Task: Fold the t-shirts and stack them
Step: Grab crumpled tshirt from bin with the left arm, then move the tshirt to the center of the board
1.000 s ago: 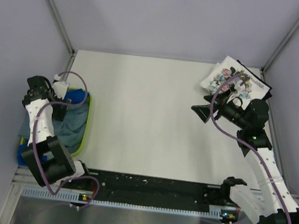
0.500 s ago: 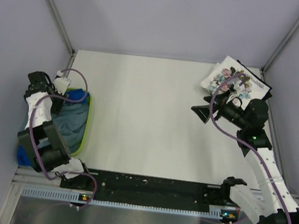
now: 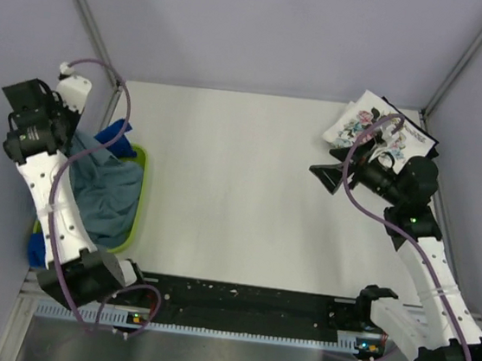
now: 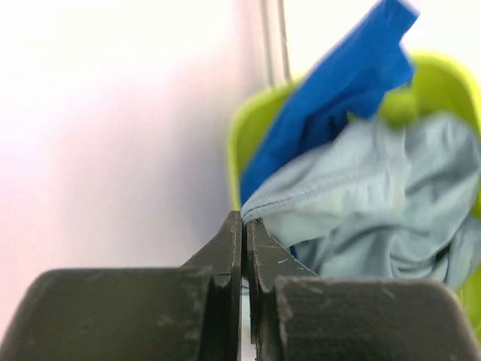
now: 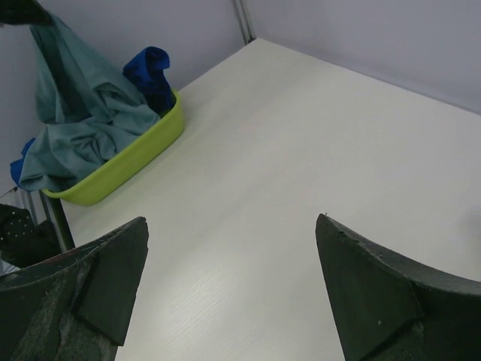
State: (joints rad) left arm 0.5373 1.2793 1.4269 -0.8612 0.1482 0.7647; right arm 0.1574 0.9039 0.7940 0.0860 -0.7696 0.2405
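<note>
Cataloguing first the left tool (image 4: 243, 219): its jaws are pressed together on a thin pinch of hem of the grey-blue t-shirt (image 4: 361, 203), whose cloth runs up to the tips and drapes away ahead and to the right of them into the lime-green tray (image 4: 248, 143). The royal blue t-shirt (image 4: 331, 98) lies beyond the same tool, one end standing over the tray rim against the grey-blue cloth. The right tool (image 5: 231, 219) has its jaws spread wide and holds nothing, poised over bare bench (image 3: 239, 198). The floral t-shirt (image 3: 365, 125) and black t-shirt (image 3: 416, 135) sit behind this tool, away from its jaws, the floral one partly over the black. On handling, we judge all four light, limp and stretchy, and liable to bunch under a single pinch. The blue one may snag and trail out with the grey-blue. We would take hold at two hem corners or the shoulder seams, one per tool.
</note>
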